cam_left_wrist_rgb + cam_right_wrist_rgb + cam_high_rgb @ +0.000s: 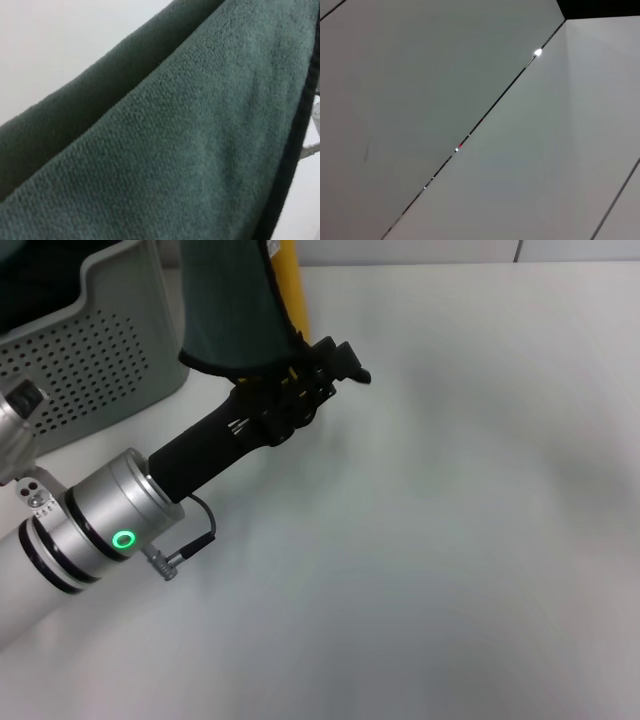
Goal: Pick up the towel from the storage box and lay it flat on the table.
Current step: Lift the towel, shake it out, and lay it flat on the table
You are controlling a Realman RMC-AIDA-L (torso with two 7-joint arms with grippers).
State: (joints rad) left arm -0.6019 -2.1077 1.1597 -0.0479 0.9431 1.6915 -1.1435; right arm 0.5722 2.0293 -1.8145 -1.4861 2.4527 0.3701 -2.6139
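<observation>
The left gripper [335, 365], closing on the towel [232, 310] just beside the storage box [95, 350], is about to grip a soft, light cloth, which is best pinched by its piped edge.

This looks like a robot test lab or trial bench, not a home. The work happens on a plain, smooth white surface [450, 540] with no cloth, pattern or household clutter on it. A metal robot arm [100, 525] with a glowing green ring light and an exposed cable plug reaches over it from the left. At the far left corner stands a light grey perforated plastic storage box [95, 350], the kind used for sorting stock. The right wrist view shows only bare, flat pale panels [420, 75] meeting at thin dark seams, like plain wall or partition boards.
</observation>
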